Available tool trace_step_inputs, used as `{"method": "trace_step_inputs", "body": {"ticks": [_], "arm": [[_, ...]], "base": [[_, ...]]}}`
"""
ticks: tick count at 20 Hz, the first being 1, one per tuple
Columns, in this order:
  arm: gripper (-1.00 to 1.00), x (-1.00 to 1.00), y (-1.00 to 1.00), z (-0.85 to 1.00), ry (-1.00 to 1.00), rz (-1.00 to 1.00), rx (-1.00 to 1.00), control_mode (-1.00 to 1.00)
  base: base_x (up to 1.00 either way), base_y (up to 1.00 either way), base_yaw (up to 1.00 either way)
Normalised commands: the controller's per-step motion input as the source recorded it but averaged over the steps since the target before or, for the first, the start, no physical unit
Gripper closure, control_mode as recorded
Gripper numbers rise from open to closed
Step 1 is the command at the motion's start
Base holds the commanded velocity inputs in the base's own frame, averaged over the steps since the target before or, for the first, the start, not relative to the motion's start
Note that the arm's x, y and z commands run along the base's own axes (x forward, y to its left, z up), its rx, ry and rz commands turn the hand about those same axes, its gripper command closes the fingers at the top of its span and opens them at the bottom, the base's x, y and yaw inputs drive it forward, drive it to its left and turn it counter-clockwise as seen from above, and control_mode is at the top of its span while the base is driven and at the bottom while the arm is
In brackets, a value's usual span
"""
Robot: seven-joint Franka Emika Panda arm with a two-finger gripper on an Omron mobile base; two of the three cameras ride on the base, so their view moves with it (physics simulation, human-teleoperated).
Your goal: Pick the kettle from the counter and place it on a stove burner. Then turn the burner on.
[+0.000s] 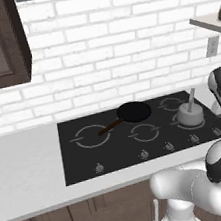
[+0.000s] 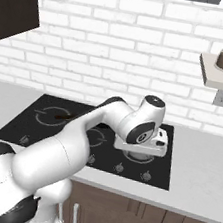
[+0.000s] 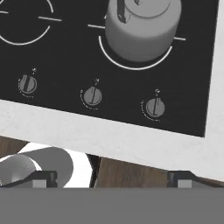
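- Now sitting on front right burner ring of stove (image 1: 114, 155): kettle (image 1: 189, 113), squat rounded grey metal w/ upright handle.
- Hovering over front edge w/ jaws spread wide, holding nothing: gripper (image 3: 112, 177), clear of kettle.
- Lying flat, glossy black glass w/ thin white rings, small round grey knobs (image 3: 155, 107) in a row.
- Resting at back: round black pan (image 1: 133, 111), brown handle.
- Stretching around: smooth pale counter (image 1: 26, 171).

Even, bright, diffuse render lighting, no clear source direction. Soft faint shadow under the kettle (image 3: 142, 28) just ahead of the end effector (image 3: 111, 178). Stove (image 1: 114, 152) glass matte, no glare. All views low-res, slightly soft; no edge distortion.
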Motion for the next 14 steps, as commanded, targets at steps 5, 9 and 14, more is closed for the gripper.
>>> {"method": "trace_step_inputs", "body": {"ticks": [5,9,14], "arm": [[-1.00,0.00,-0.05,-0.42,-0.09,0.00,0.00,-1.00],[-1.00,0.02,-0.01,-0.46,0.00,0.00,0.00,-1.00],[-1.00,0.16,-0.17,-0.27,0.05,0.00,0.00,-1.00]], "base": [[0.00,0.00,0.00],[0.00,0.00,0.00],[0.00,0.00,0.00]]}}
